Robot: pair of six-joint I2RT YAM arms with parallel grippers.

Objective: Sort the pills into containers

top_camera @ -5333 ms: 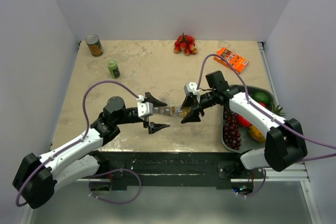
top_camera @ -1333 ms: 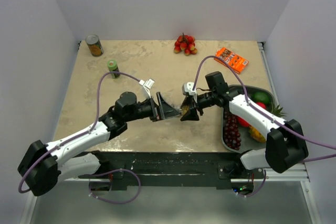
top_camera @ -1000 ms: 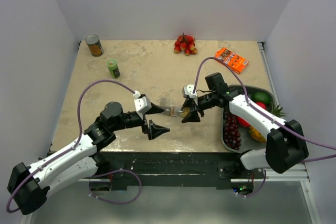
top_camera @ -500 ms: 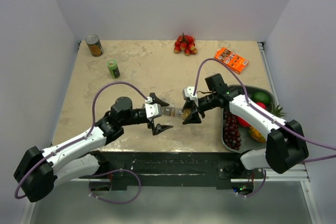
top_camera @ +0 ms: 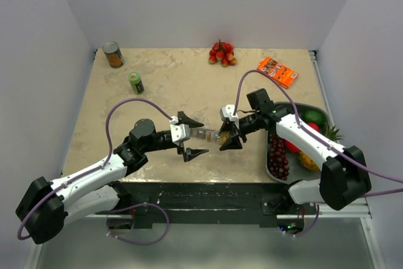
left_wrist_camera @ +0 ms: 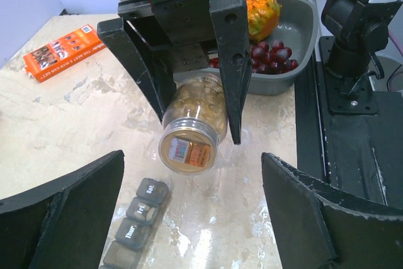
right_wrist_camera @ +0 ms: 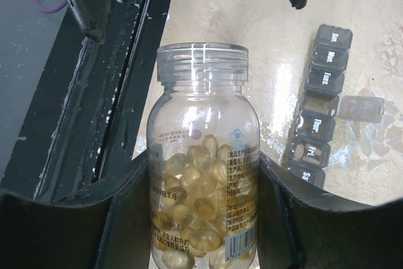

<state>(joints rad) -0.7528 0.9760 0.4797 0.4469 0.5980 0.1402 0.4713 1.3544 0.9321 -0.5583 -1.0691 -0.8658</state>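
Clamping a clear bottle [right_wrist_camera: 201,174] in the right gripper [right_wrist_camera: 203,225], fingers pressing on both flanks of the body. Hanging level above the table [top_camera: 164,86] in the top view, long axis running from 3 o'clock to 9 o'clock, lidded end pointing to 9 o'clock. Facing that end squarely with the left gripper [top_camera: 204,137], fingers spread wide and grasping nothing, one tip standing at 12 o'clock of the lid [left_wrist_camera: 187,149] and the other at 6 o'clock, neither touching it. Standing just short of the lid, so probably calling for a straight push toward 3 o'clock and a squeeze across the lid before any twisting. Showing glossy yellow capsules [right_wrist_camera: 198,193] filling roughly the lower half of the bottle, a printed label wrapping the body, the ribbed clear lid seemingly sitting in place. Lying on the table at 3 o'clock of the bottle in the right wrist view, a grey pill organiser [right_wrist_camera: 323,77], its row running 12 to 6 o'clock, day names marking the lids, one lid standing open near the middle, something tan possibly showing through a compartment toward 6 o'clock.
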